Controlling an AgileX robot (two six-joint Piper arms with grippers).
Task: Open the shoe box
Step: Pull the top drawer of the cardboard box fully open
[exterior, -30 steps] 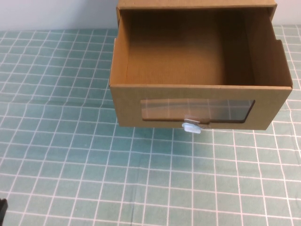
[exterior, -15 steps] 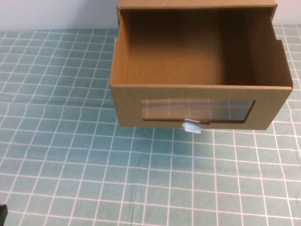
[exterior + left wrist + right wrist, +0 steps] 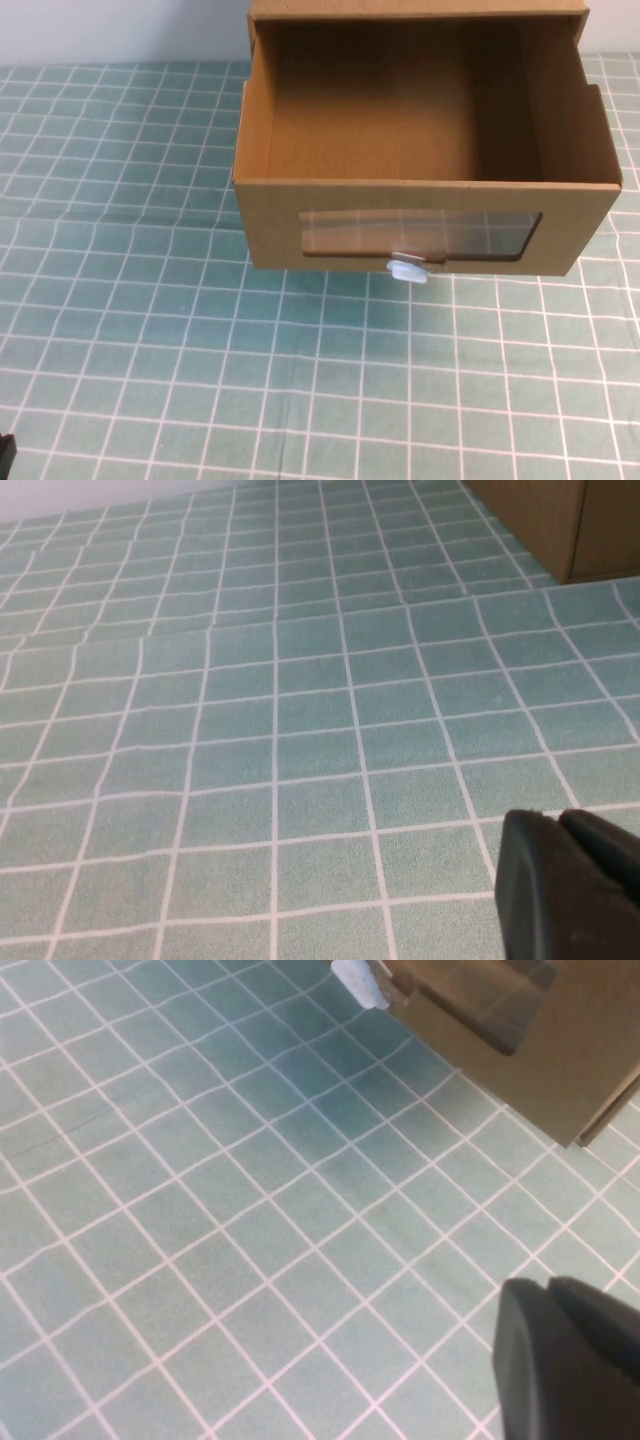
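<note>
The brown cardboard shoe box (image 3: 270, 225) stands at the back of the table, its drawer slid out of the outer sleeve (image 3: 415, 8) toward me and empty inside. The drawer front has a clear window (image 3: 420, 233) and a white pull tab (image 3: 408, 269) below it. My left gripper (image 3: 560, 820) hangs low over the mat, well to the box's left, fingers pressed together and holding nothing. My right gripper (image 3: 550, 1285) hovers over the mat in front of the box (image 3: 580, 1050), shut and empty, away from the tab (image 3: 360, 980).
A green mat with a white grid (image 3: 200, 350) covers the table. A pale wall (image 3: 110, 30) rises behind it. A dark piece of the left arm (image 3: 5, 452) shows at the near left edge. One corner of the box (image 3: 545, 520) appears in the left wrist view.
The dark piece of the left arm at the near left edge has slipped slightly lower. The box and drawer have not moved.
</note>
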